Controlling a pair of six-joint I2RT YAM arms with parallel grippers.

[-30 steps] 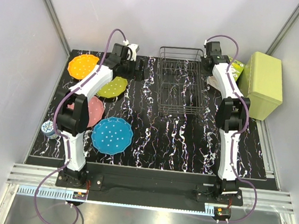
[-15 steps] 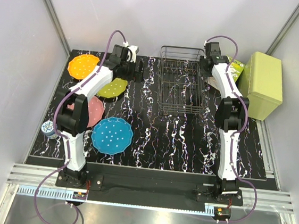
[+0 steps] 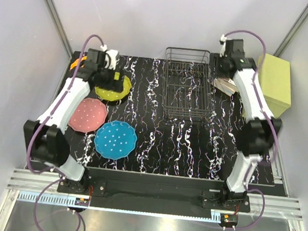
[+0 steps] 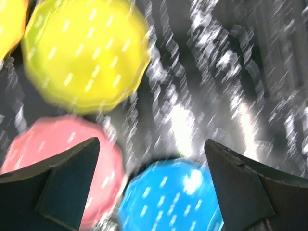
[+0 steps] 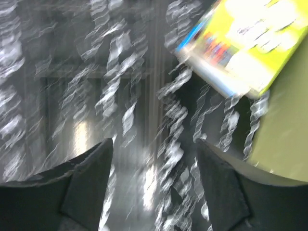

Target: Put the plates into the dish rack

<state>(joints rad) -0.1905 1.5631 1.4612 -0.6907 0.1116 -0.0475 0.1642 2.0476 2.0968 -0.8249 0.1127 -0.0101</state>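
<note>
The black wire dish rack (image 3: 186,86) stands at the back middle with no plates in it. Four dotted plates lie at the left. The orange one (image 3: 73,63) is mostly hidden behind my left arm. The others are yellow-green (image 3: 110,91), pink (image 3: 87,115) and blue (image 3: 115,139). My left gripper (image 3: 112,78) hovers open over the yellow-green plate (image 4: 86,53), with the pink (image 4: 53,163) and blue (image 4: 173,197) plates below its fingers. It holds nothing (image 4: 151,144). My right gripper (image 3: 224,79) hangs open and empty (image 5: 154,144) just right of the rack, over the table.
A light green box (image 3: 276,79) stands at the back right, partly behind my right arm. A colourful yellow-green packet (image 5: 240,43) lies between the box (image 5: 284,144) and the rack. The table is black with white marbling (image 3: 194,147), walled on three sides.
The left arm has swung left, away from the rack, to above the yellow-green plate. The right gripper has opened and drawn back to the right of the rack.
</note>
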